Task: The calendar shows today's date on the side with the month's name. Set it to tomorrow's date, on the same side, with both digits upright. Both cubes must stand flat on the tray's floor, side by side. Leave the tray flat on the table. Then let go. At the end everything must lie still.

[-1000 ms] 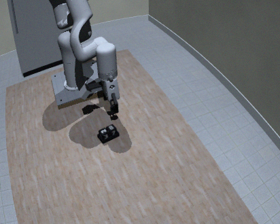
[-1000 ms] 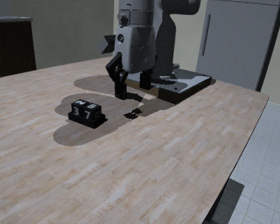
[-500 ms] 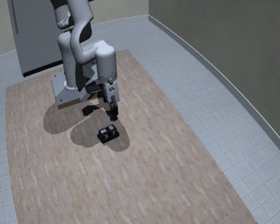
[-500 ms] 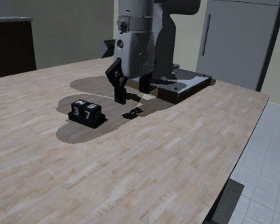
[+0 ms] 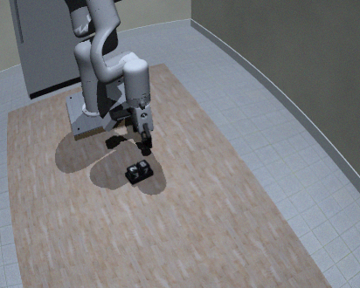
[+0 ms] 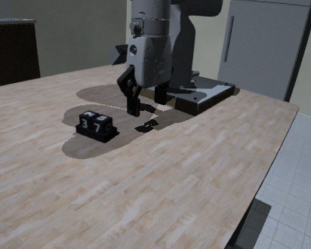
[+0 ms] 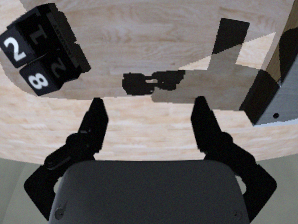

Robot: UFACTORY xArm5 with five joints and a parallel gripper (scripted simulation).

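The dark tray (image 5: 141, 178) (image 6: 89, 134) (image 7: 71, 40) stands flat on the table. Two black cubes stand in it side by side. One cube (image 5: 133, 169) (image 6: 87, 121) (image 7: 17, 47) has a 2 on top, the other cube (image 5: 143, 166) (image 6: 102, 124) (image 7: 40, 77) an 8. In the wrist view, their sides towards the arm base show a dim 1 and a dim 2, beside faint lettering on the tray. The exterior view shows 3 and 7 opposite, and a dim 0 on one end. My gripper (image 6: 146, 107) (image 7: 149, 107) is open and empty, above the table between tray and base, clear of both.
The arm's base plate (image 5: 81, 118) (image 6: 216, 94) (image 7: 280, 102) stands on the table behind the gripper, on the far side from the tray. Shadows of the arm and gripper fall across the tray and the wood around it. A grey cabinet (image 5: 49, 48) (image 6: 265, 45) stands behind the table.
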